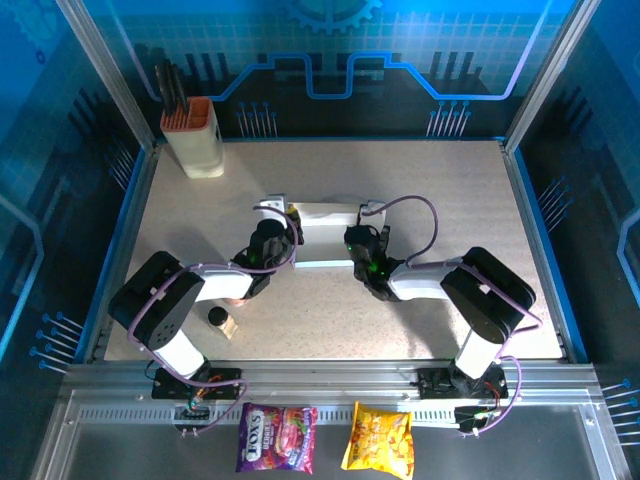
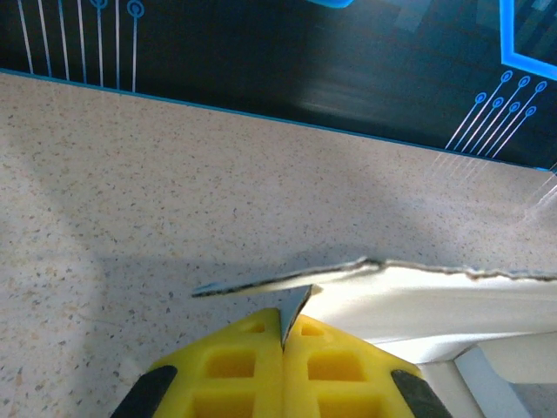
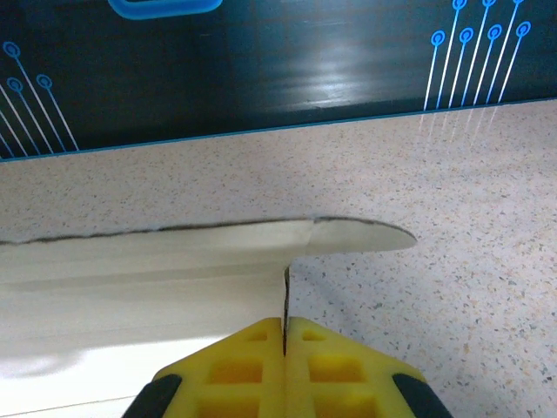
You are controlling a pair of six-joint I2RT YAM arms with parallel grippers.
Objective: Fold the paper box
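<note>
The paper box (image 1: 325, 232) is a white shallow cardboard form in the middle of the table, between the two arms. My left gripper (image 1: 287, 232) is at its left end, and its yellow fingers (image 2: 235, 366) are shut on a thin side flap of the paper box (image 2: 418, 296), which stands edge-on between them. My right gripper (image 1: 357, 238) is at the right end. There the yellow fingers (image 3: 331, 361) are shut on the right side flap of the paper box (image 3: 157, 270). A rounded tab (image 3: 361, 235) sticks out to the right beyond it.
A tall cream holder with an orange top (image 1: 192, 135) stands at the back left corner. A small dark-capped object (image 1: 220, 320) lies near the left arm's base. Two snack bags (image 1: 277, 438) (image 1: 380, 440) lie on the metal ledge in front. Blue walls surround the table.
</note>
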